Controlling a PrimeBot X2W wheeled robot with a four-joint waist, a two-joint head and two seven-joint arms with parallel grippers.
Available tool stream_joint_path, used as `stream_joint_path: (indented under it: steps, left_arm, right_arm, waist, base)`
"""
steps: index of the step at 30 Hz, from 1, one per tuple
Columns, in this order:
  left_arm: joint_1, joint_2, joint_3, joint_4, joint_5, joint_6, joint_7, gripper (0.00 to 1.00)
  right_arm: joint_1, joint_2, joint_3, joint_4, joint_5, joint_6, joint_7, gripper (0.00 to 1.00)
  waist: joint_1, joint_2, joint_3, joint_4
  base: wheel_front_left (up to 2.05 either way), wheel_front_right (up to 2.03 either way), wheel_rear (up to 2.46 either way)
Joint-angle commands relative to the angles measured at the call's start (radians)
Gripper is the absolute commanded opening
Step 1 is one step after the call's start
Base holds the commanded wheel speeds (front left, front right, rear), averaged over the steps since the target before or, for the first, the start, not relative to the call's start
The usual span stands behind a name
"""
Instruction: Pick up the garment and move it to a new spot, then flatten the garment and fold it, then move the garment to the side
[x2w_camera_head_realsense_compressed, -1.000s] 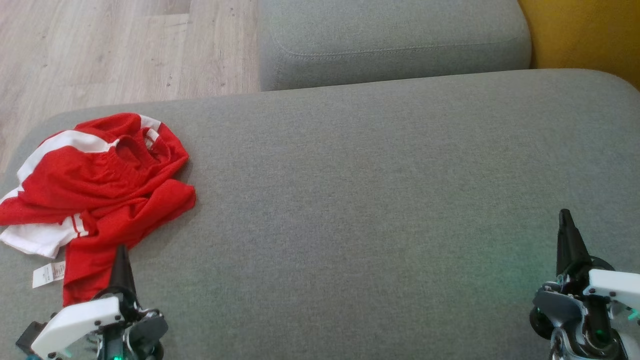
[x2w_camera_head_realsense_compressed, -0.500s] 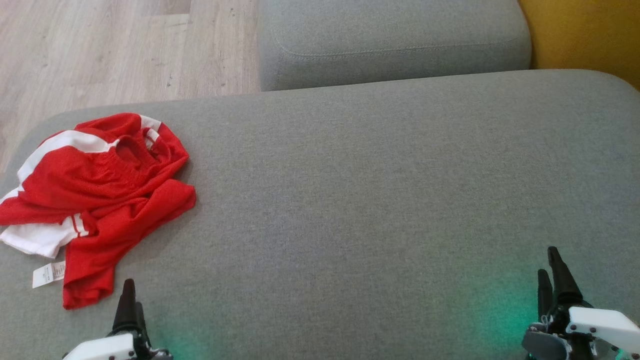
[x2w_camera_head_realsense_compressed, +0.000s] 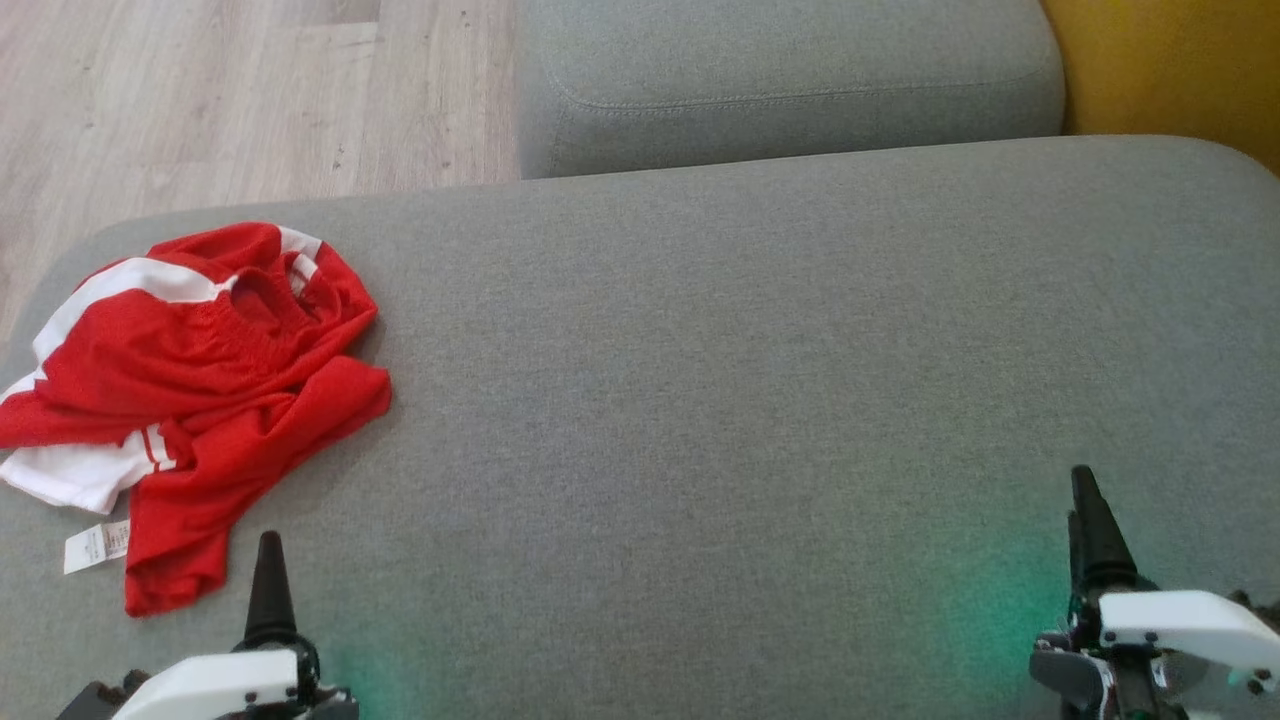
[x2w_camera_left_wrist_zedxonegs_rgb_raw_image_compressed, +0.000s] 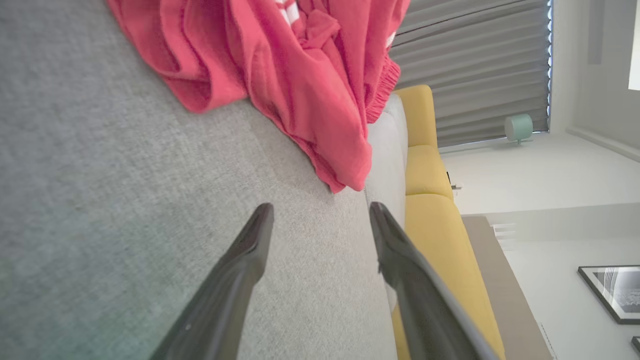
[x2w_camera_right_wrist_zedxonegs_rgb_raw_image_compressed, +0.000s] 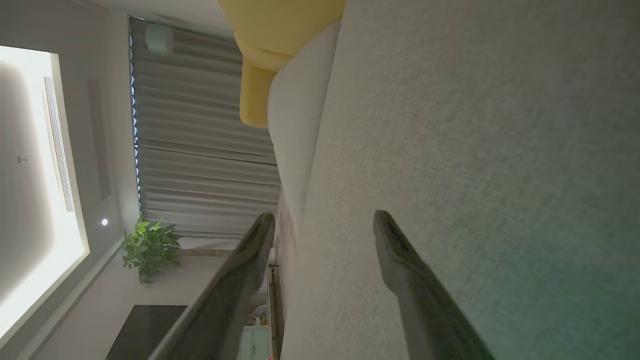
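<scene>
Both grippers have pulled back toward the robot since a sec ago, jaws gone from pressed together to spread; far left, red-and-white garment (x2w_camera_head_realsense_compressed: 200, 370) lies crumpled on the grey sofa seat (x2w_camera_head_realsense_compressed: 700, 400), paper tag (x2w_camera_head_realsense_compressed: 97, 547) at its edge; L gripper (x2w_camera_head_realsense_compressed: 270, 560) sits just short of the hem, spread, nothing in it; at right, R gripper (x2w_camera_head_realsense_compressed: 1088, 505) is likewise spread and empty over bare fabric; task looks barely begun: pick-up, relocation, flattening, folding, move aside all appear left.
</scene>
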Motion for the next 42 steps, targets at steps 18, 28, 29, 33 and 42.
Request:
stream_joint_path:
  steps: [18,28,29,33,42]
  left_arm:
    - [-0.049,0.005,-0.033,-0.093,0.256,0.038,-0.062,1.0]
    - [-0.056,0.005,-0.051,-0.125,0.391,0.052,-0.092,1.0]
    - [-0.057,0.005,-0.053,-0.129,0.403,0.053,-0.095,1.0]
    - [-0.058,0.006,-0.063,-0.144,0.458,0.059,-0.107,1.0]
    - [-0.062,0.006,-0.084,-0.168,0.553,0.071,-0.13,1.0]
  right_arm:
    - [-0.059,-0.007,0.067,-0.066,-0.251,0.0,-0.061,1.0]
    - [-0.069,-0.008,0.105,-0.093,-0.404,0.0,-0.091,1.0]
    - [-0.07,-0.009,0.108,-0.094,-0.419,0.0,-0.094,1.0]
    - [-0.075,-0.009,0.125,-0.099,-0.48,0.0,-0.106,1.0]
    - [-0.078,-0.01,0.14,-0.111,-0.583,0.0,-0.129,1.0]
  waist:
    - [0.0,0.0,-0.001,-0.001]
    - [0.0,0.0,0.004,-0.009]
    - [0.0,0.0,0.005,-0.009]
    - [0.0,0.0,0.005,-0.011]
    - [0.0,0.0,0.005,-0.003]
  base:
    - [0.0,0.0,0.0]
    - [0.0,0.0,0.0]
    - [0.0,0.0,0.0]
    - [0.0,0.0,0.0]
    - [0.0,0.0,0.0]
